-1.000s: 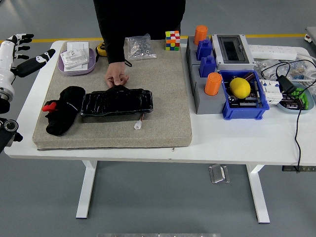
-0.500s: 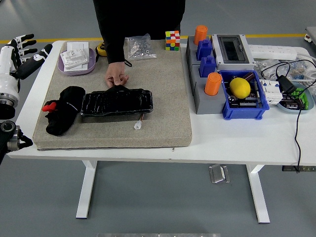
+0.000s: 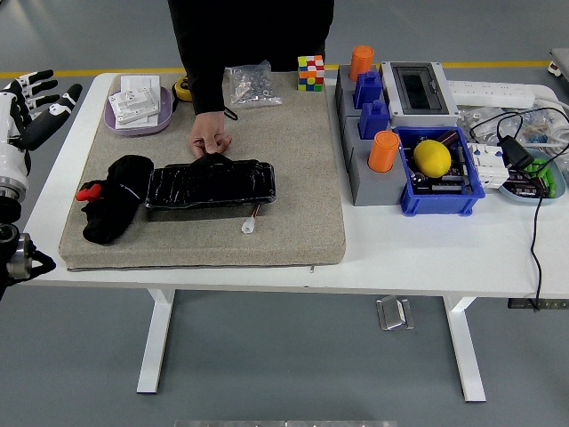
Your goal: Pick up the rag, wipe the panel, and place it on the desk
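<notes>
A black rag with a red tag lies crumpled at the left of the tan mat. A glossy black panel with a small white plug on a wire lies just right of it. A person's hand grips the panel's far edge. My left hand is at the picture's left edge, off the table's left end, with fingers spread and empty. My right arm is not in view.
A purple tray of white parts, a bag of screws and a colour cube stand along the mat's far side. Grey and blue bins with orange cylinders, a yellow ball and cables fill the right.
My left hand has drawn back to the left, away from the table's left end. The person's hand, rag and panel have not moved.
</notes>
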Controlling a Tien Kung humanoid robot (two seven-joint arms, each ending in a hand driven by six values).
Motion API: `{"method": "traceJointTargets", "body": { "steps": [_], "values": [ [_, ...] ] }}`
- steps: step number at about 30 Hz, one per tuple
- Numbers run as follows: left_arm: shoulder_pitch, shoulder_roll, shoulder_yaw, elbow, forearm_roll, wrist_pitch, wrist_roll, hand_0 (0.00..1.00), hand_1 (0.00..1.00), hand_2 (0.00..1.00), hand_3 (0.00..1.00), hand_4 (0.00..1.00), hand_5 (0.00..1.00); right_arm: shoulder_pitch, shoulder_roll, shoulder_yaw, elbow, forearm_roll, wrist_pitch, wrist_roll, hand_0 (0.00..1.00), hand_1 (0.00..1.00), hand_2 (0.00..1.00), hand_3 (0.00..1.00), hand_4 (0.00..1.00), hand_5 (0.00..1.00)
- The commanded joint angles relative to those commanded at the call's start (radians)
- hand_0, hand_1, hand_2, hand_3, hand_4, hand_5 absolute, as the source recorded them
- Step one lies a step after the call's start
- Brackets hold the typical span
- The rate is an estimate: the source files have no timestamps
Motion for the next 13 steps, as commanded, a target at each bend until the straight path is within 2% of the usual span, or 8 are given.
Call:
{"method": "traceJointTargets", "body": {
  "steps": [13],
  "values": [
    [0.013, 0.007, 0.001, 0.008, -0.004, -0.004, -0.011, 0.531, 0.706, 0.738, 0.712, 0.863, 0.404, 0.001, 0.002, 0.007, 0.000, -0.020, 0.000, -0.003, 0.759, 0.700, 0.714, 0.592, 0.913, 0.576]
  ]
}}
